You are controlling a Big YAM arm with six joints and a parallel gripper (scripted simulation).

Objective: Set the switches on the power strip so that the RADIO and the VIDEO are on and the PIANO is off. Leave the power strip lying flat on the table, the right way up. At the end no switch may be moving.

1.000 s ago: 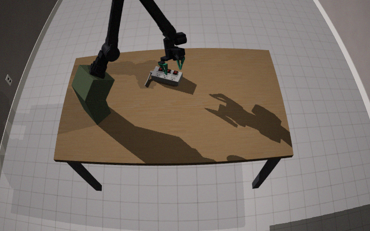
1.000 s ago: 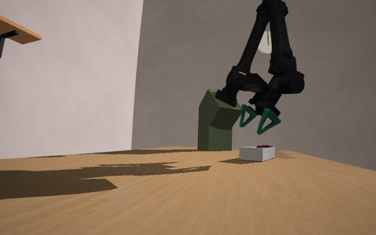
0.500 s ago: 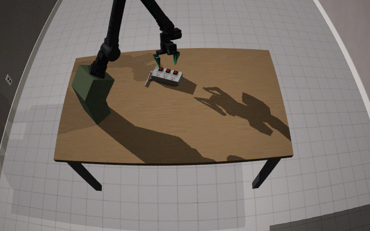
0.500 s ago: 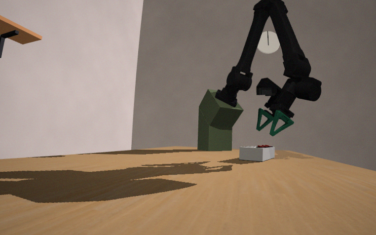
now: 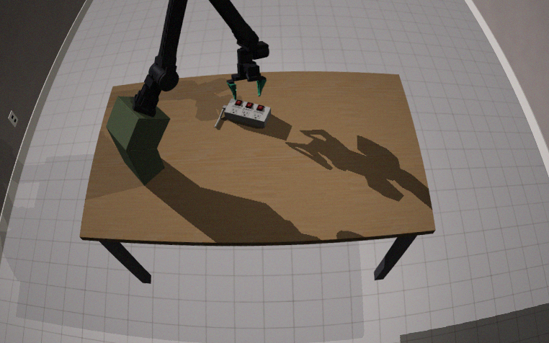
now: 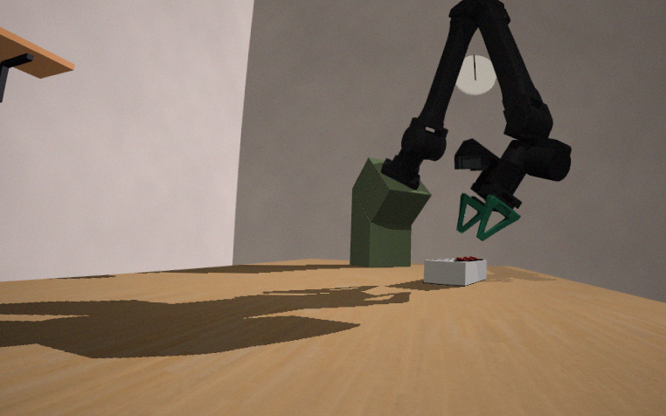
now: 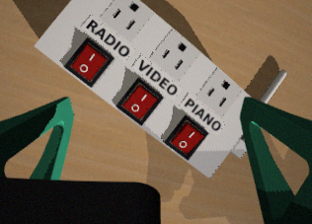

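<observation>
A white power strip [image 5: 247,112] lies flat on the wooden table, right way up; it also shows in the exterior view [image 6: 454,271]. In the wrist view the strip [image 7: 151,71] carries three red rocker switches: RADIO [image 7: 87,62], VIDEO [image 7: 139,102] and PIANO [image 7: 187,137]. I cannot tell from the rockers which are on. A short grey cord stub [image 5: 219,117] sticks out at the PIANO end. My gripper [image 5: 246,88] [image 6: 485,223] with green fingers is open and empty. It hangs above the strip's far side, clear of it, and looks down at the switches.
The arm's green base block [image 5: 137,134] stands on the table's left side, left of the strip. The arm's shadow falls across the table. A wall shelf [image 6: 12,49] and a wall clock [image 6: 475,74] are far from the table.
</observation>
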